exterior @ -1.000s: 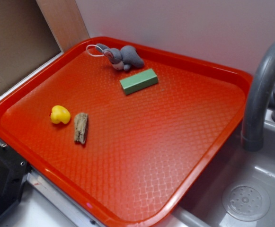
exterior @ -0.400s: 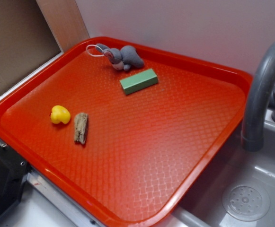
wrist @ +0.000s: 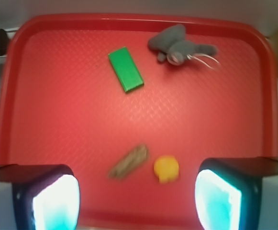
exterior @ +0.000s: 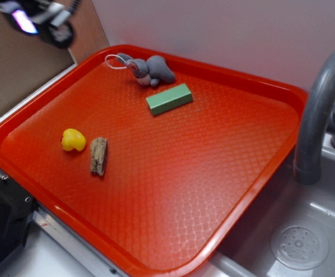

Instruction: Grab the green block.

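The green block (exterior: 169,98) lies flat on the red tray (exterior: 230,190), toward its back, just in front of the grey plush mouse (exterior: 149,70). From the wrist the green block (wrist: 125,69) shows far ahead, left of the mouse (wrist: 178,45). My gripper (exterior: 40,20) hangs blurred high at the top left of the exterior view, well away from the block. In the wrist view the gripper (wrist: 136,201) is open, its two fingers wide apart with nothing between them.
A brown wood piece (exterior: 98,156) and a small yellow toy (exterior: 73,139) lie at the tray's left front. A grey faucet (exterior: 320,109) rises at the right over a sink with a drain (exterior: 298,246). A wall stands behind the tray.
My gripper has entered the exterior view at the top left; it was out of view before. The objects on the tray have not moved.
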Tool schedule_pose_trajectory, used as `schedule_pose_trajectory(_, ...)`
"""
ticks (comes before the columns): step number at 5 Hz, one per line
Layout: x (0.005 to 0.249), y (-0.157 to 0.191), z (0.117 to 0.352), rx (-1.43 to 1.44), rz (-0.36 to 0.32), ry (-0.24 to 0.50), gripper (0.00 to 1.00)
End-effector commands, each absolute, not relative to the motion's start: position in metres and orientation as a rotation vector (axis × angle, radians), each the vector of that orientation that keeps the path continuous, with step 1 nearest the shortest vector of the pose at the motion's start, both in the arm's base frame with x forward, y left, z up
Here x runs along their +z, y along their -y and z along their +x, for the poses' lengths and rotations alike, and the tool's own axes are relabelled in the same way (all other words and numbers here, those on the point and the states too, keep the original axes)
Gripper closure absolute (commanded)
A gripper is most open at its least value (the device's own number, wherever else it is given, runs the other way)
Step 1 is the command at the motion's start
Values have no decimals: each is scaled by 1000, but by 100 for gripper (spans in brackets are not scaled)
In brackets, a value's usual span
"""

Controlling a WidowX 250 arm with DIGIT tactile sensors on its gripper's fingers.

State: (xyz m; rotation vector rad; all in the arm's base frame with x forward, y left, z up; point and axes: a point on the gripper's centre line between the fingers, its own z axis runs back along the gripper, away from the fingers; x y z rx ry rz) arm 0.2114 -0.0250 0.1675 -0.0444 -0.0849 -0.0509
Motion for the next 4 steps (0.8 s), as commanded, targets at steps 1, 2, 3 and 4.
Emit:
schedule_pose_trajectory(1,136,38,281,-180,-17,176,0)
schedule_pose_trajectory(2,112,44,306,-267,12,190,0)
schedule_pose_trajectory(3,89,48,321,-304,-15,151,0)
schedule_pose_trajectory(4,61,56,326,-351,-7,101,0)
